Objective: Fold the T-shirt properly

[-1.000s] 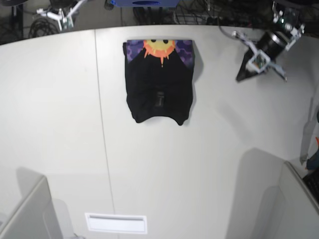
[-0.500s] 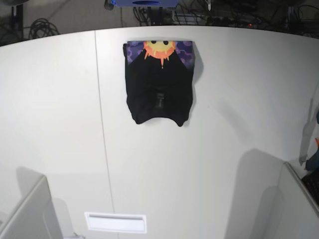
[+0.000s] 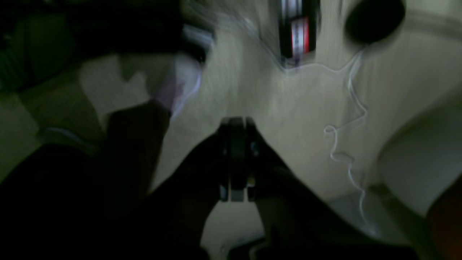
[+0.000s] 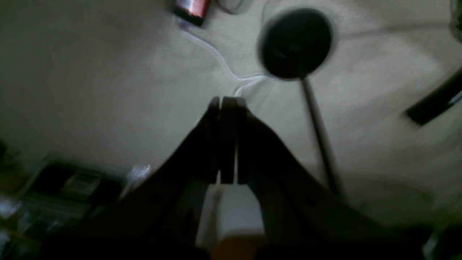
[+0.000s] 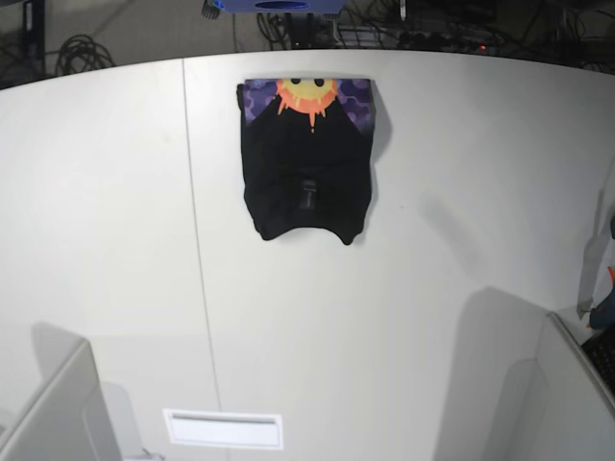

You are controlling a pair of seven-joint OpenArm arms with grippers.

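The T-shirt [image 5: 307,158] lies folded into a compact black rectangle at the far middle of the white table [image 5: 432,240], with the orange sun face on purple showing along its far edge. Neither arm shows in the base view. In the left wrist view my left gripper [image 3: 236,124] is shut and empty, pointing at a pale floor off the table. In the right wrist view my right gripper [image 4: 225,103] is shut and empty, also over the floor. The T-shirt is out of both wrist views.
Cables and a blue box [image 5: 279,6] lie beyond the table's far edge. Grey partitions stand at the near left [image 5: 58,413] and near right [image 5: 567,394]. A white label [image 5: 224,429] sits near the front edge. A black round base [image 4: 296,43] and a white cable [image 3: 346,119] lie on the floor.
One second ago both arms showed at the table's far corners in the base view; they have withdrawn out of that view. The T-shirt has not moved.
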